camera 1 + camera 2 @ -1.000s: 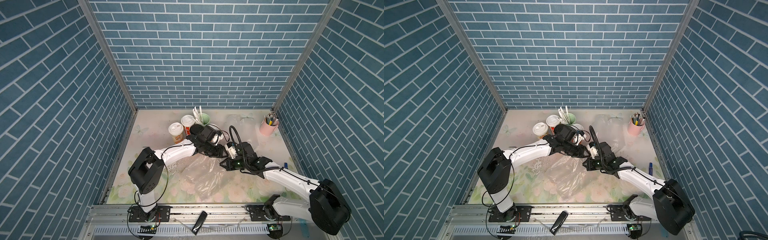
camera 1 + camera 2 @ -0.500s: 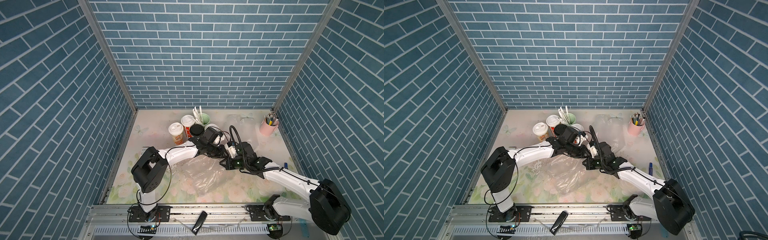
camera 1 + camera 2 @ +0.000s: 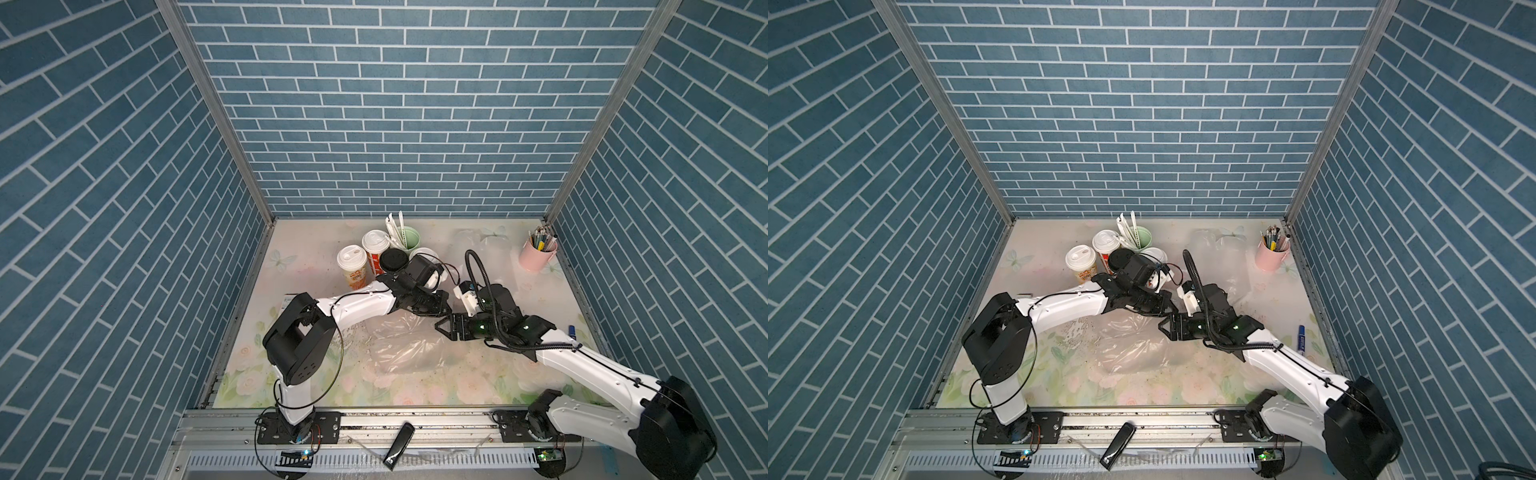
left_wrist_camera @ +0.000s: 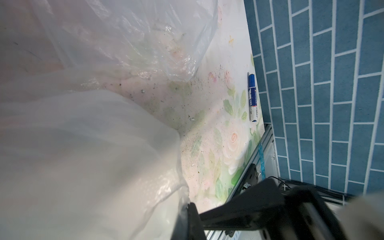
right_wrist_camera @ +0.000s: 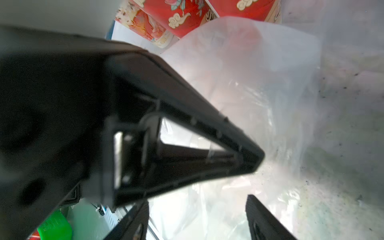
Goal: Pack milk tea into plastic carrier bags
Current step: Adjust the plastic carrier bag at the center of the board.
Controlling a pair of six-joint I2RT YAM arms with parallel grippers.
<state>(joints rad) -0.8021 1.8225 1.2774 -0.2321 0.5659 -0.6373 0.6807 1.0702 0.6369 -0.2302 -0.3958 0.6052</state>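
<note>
Left arm (image 3: 357, 302): compared with one second ago, your left tool (image 3: 441, 308) at its end has closed. Then it stood half open; now its jaws are pressed together on the rim film of the near carrier bag (image 3: 405, 345).
Milk tea (image 3: 352, 266): four cups stand upright and close together at the back of the bench (image 3: 299, 257). The fourth cup (image 3: 424, 252) is half hidden by the left wrist. None is in a bag.
Cup handling: expect them to be heavy if filled, with paper walls that give under pressure. Take each at the middle of the body, not at the lid.
Near carrier bag: it lies slack on the bench between the two arms. Expect very light, soft, slippery film that keeps no shape. Pinch one layer at the rim or a loop handle, so that the mouth can open.
Right tool (image 3: 444, 328): one second ago it was clamped. Now its jaws stand wide apart and hold nothing, with the film just beside them.
Second carrier bag (image 3: 478, 243): crumpled at the back, near the pink pen cup (image 3: 537, 255), untouched.
</note>
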